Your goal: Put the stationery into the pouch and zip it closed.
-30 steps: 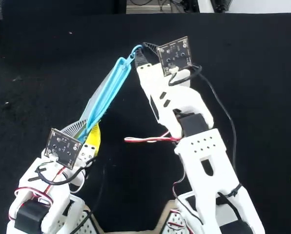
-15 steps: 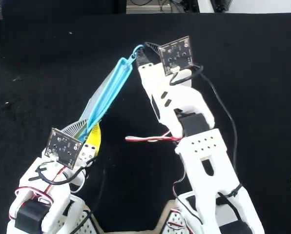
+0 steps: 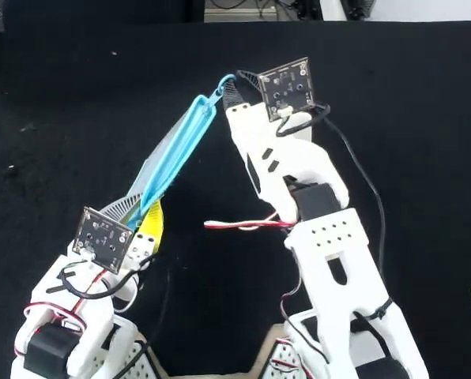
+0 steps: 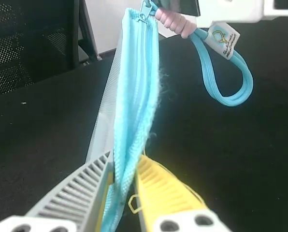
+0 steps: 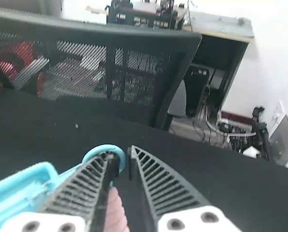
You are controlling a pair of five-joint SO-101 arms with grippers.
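Blue pouch [image 3: 176, 150] strung between both grippers, over the black table [image 3: 393, 118].
At the left gripper [image 4: 122, 164] the grey and yellow fingers are pressed together on the pouch's near end, fabric pinched between them. From there the pouch runs edge-up in a straight line away to the right gripper [image 5: 122, 157]. That one's fingers are nearly closed, clamping the blue cord of the zip pull [image 4: 170, 21] at the pouch's far end. The zip slider [image 4: 145, 8] sits right beside those fingertips, at that end of the zip. A blue wrist loop [image 4: 231, 82] hangs free from the pull, just past the right gripper. Pouch contents cannot be made out.
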